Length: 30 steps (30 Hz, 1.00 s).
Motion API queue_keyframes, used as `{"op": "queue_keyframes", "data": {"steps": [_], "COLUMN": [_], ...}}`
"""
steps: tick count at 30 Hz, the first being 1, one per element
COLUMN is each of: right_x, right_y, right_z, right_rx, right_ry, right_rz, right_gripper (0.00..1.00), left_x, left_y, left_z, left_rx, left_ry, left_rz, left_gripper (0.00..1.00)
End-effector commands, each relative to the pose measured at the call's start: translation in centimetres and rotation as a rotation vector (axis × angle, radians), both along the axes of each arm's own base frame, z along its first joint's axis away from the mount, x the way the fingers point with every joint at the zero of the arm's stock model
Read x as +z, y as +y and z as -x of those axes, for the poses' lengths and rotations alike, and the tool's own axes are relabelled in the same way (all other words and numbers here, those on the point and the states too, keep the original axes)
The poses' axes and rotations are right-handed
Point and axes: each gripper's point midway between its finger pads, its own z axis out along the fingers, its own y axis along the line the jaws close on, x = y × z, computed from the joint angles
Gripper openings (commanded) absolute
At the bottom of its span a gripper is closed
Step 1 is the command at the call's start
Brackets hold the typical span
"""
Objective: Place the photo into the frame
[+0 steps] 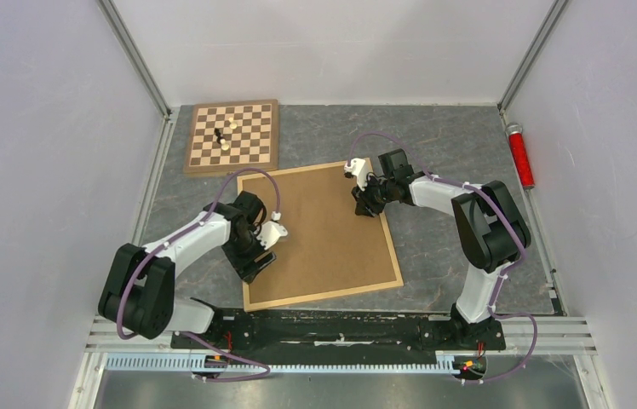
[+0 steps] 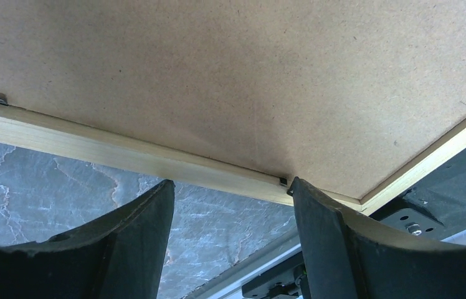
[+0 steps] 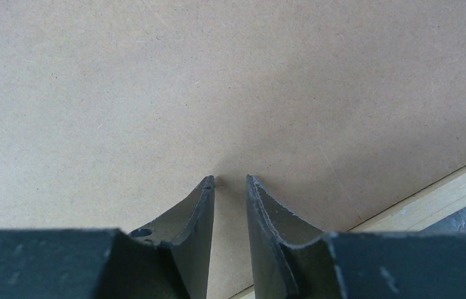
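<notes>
**Top view.** A grey stone-patterned table (image 1: 451, 145) is filling the floor of a booth with plain white walls (image 1: 341, 43) and metal rails in the corners. A red cylinder (image 1: 519, 155) is lying along the right edge. A chessboard (image 1: 232, 136) is sitting at the far left, carrying a few pieces (image 1: 224, 136) near its middle. The frame (image 1: 324, 296) is lying flat at the centre, turned slightly, with a brown board (image 1: 332, 226) filling it. Whether the photo is lying underneath cannot be told. The left gripper (image 1: 257, 268) is hanging over the frame's left side, near its front corner. The right gripper (image 1: 364, 204) is hanging over the board's far right part.

**Left wrist.** The left gripper (image 2: 230, 187) is standing with its fingers wide apart, nothing between them. One tip is sitting right at a small dark clip (image 2: 283, 181) on the frame's (image 2: 124, 152) inner edge. The board (image 2: 249, 81) is filling the upper view, and the table (image 2: 62, 180) is showing below.

**Right wrist.** The right gripper (image 3: 230, 180) is keeping only a narrow gap, gripping nothing, its tips at the board (image 3: 187, 81). The frame's (image 3: 442, 193) strip is crossing the lower right corner.
</notes>
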Motion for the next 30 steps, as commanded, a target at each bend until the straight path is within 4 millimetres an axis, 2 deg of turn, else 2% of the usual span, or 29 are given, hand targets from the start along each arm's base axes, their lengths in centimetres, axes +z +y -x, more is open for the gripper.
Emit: {"op": "queue_keyframes", "data": {"steps": [1, 13, 23, 30], "right_x": [-5.5, -5.6, -5.5, -5.5], "right_y": [-3.6, -3.6, -3.6, -3.5], "right_z": [7.2, 7.2, 7.2, 7.1], "right_rx": [-0.019, -0.018, -0.021, -0.021], "right_ry": [0.293, 0.296, 0.299, 0.297], "right_rz": [0.180, 0.180, 0.177, 0.177], "right_gripper": [0.28, 0.28, 0.28, 0.27], "left_x": [-0.4, -1.2, -0.4, -0.2], "left_y": [0.0, -0.1, -2.9, -3.6], "left_z": [-0.3, -1.1, -2.6, -2.8], "left_rx": [0.022, 0.020, 0.030, 0.034], "left_ry": [-0.009, -0.021, -0.019, -0.027], "left_rz": [-0.013, -0.029, 0.077, 0.100], "left_gripper": [0.75, 0.75, 0.75, 0.75]}}
